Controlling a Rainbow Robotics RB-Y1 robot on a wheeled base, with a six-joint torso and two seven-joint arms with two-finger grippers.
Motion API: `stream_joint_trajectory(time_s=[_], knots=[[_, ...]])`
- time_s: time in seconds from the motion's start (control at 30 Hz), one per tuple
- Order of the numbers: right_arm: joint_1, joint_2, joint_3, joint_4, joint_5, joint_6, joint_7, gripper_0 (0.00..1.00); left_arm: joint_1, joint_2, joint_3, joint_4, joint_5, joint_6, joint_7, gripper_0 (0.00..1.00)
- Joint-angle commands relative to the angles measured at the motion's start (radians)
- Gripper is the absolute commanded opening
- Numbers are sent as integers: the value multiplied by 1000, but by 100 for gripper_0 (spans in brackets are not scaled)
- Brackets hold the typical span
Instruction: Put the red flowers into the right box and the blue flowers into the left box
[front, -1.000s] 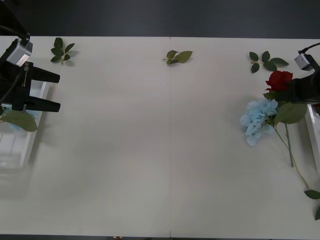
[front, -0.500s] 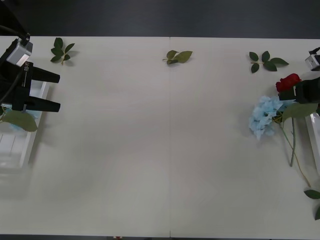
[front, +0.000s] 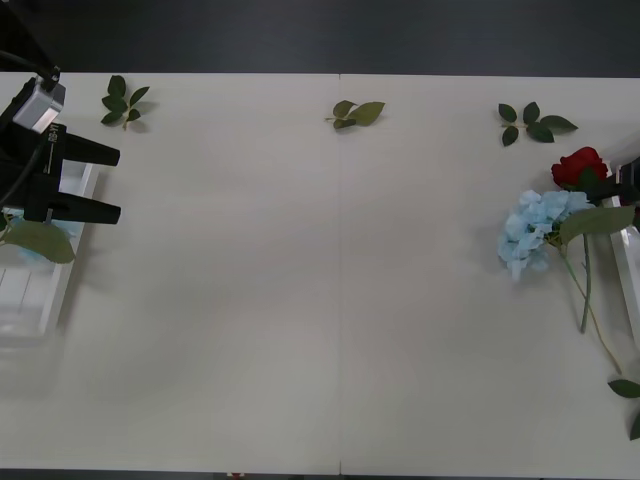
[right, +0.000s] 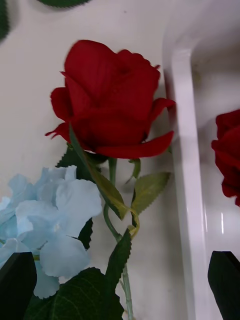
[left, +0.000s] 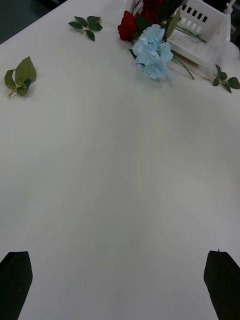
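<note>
Wide bare stretch of pale tabletop (front: 330, 300) mid-table; green leaf sprigs (front: 357, 112) along far edge. At right edge: red rose w/ long green stem (front: 579, 166) touching pale-blue fluffy hydrangea (front: 535, 230), both just beside rim of shallow white plastic right tray (front: 628, 262); another red bloom (right: 229, 155) inside tray. Right gripper (right: 120, 285) low over the rose stem, black fingers spread wide, gripping nothing. Left gripper (front: 100, 183) parked over slotted white left tray (front: 45, 290), fingers apart, empty.

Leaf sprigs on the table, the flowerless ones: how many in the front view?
4. Far left, far middle, far right, and one partly cut off at the near right edge. More may lie outside the view.
</note>
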Motion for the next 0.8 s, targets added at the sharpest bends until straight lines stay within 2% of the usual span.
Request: stream_joint_trajectory(time_s=[0.03,0.2,0.4,0.8], knots=[[-52,-1,11,-56,85,51,-133,100,-36,14,11,-10,-2,-2,-35,100],[-52,0,35,-110,217,125,-268,100,-36,14,11,-10,-2,-2,-35,100],[-38,12,84,-148,281,122,-365,100,-36,14,11,-10,-2,-2,-35,100],[8,81,86,-168,401,85,-349,100,-36,14,11,-10,-2,-2,-35,100]])
